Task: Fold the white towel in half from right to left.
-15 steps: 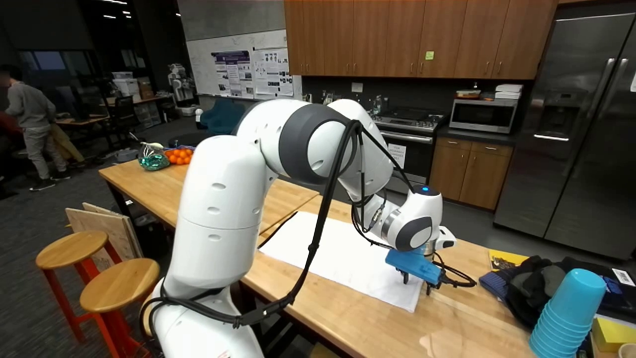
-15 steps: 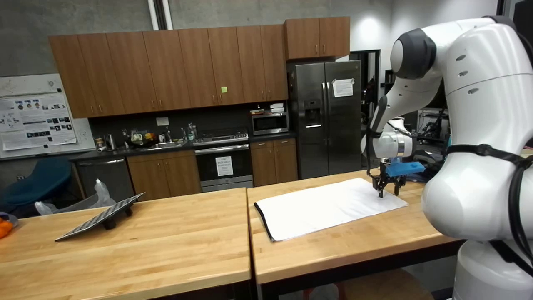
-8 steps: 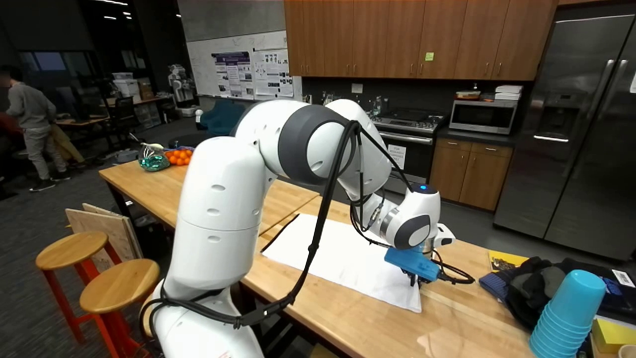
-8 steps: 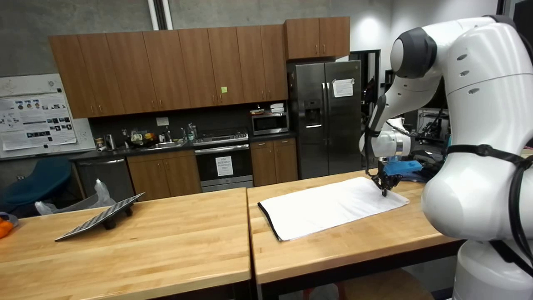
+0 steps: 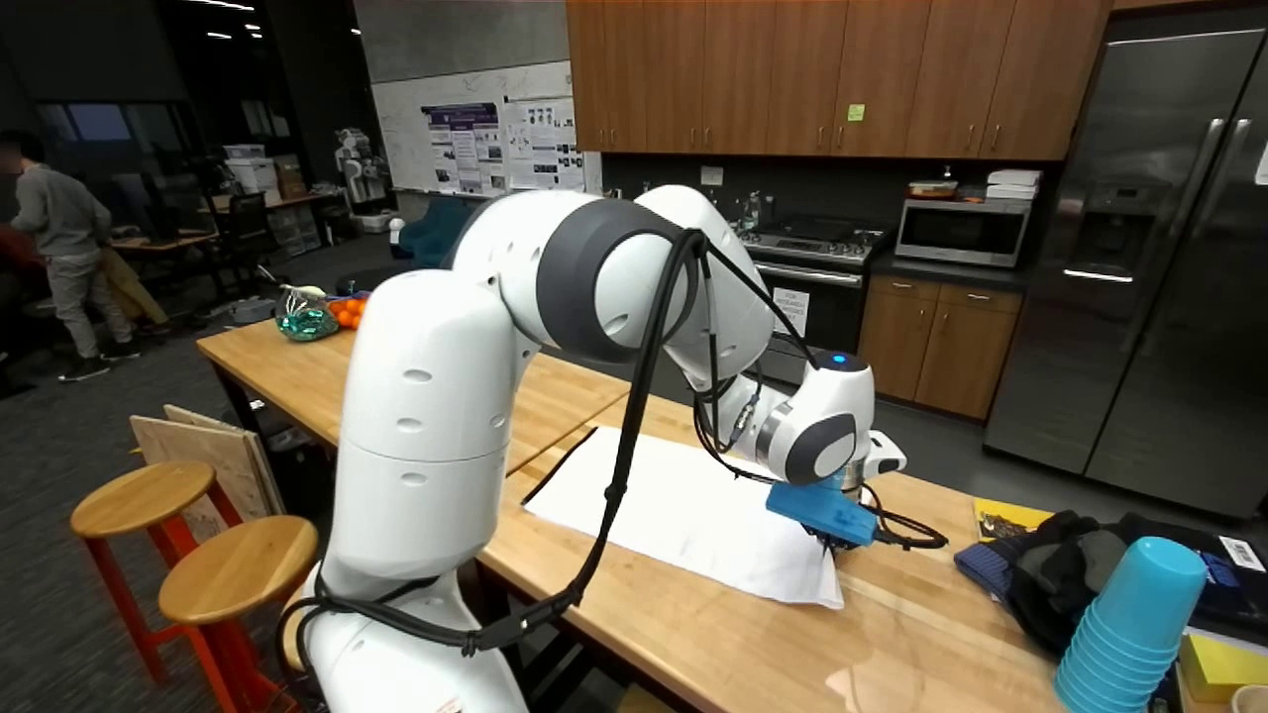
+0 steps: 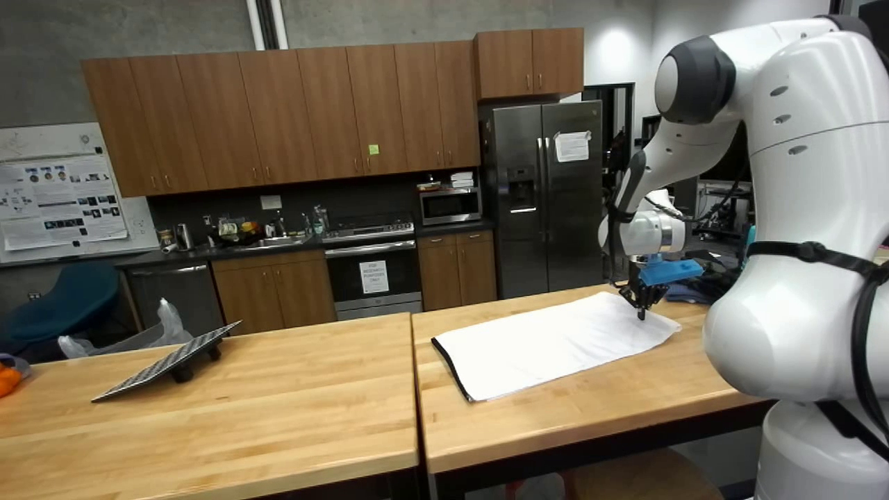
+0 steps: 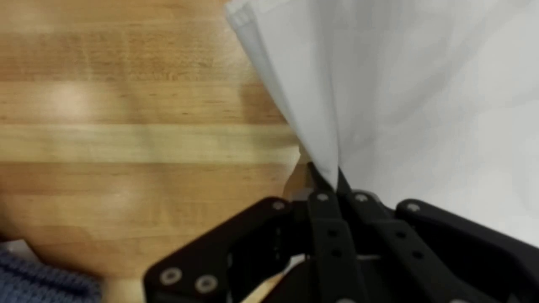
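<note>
In both exterior views I am seeing a paper sign [image 6: 374, 277] on the oven [image 6: 344, 286]; it is reading "FOR RESEARCH PURPOSES ONLY". The 2 posters [image 5: 546, 145] on the whiteboard [image 5: 400, 139] and the sheet of paper [image 6: 572, 146] on the fridge [image 6: 565, 215] are coming through too small for me to be making out words.

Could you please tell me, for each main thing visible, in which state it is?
White towel: mostly spread out, one edge pinched, not yet folded in half
Claw: shut on that edge
Blue cups: stacked upside down
Fridge: doors shut
Microwave: door shut
Oven: door shut
Wall cabinets: doors shut
</note>
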### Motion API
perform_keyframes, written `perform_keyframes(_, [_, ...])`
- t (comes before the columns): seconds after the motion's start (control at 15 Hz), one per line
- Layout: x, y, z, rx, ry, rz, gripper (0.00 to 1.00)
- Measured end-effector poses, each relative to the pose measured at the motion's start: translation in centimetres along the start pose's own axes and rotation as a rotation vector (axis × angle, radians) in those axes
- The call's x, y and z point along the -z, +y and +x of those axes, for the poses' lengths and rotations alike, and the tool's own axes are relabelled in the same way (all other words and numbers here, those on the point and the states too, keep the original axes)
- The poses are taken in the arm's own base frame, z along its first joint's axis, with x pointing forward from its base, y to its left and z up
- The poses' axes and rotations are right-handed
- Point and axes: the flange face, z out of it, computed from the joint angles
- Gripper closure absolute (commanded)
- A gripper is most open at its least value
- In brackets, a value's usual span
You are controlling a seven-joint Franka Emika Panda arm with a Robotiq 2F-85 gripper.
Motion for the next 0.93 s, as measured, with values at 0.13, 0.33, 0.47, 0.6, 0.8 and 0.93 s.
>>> perform_keyframes(0.13, [2.2,-0.3,0.0,0.028,0.011,-0.013,0.99])
perform_keyframes(0.33, [6.1,-0.7,-0.7,0.079,0.032,-0.047,0.99])
perform_keyframes(0.47, [8.6,-1.0,-1.2,0.119,0.048,-0.077,0.99])
perform_keyframes(0.6, [10.9,-1.7,-1.6,0.168,0.062,-0.118,0.99])
perform_keyframes(0.8, [13.8,-3.5,-1.7,0.263,0.056,-0.208,0.99])
perform_keyframes(0.93, [15.3,-5.3,-1.7,0.325,0.053,-0.256,0.99])
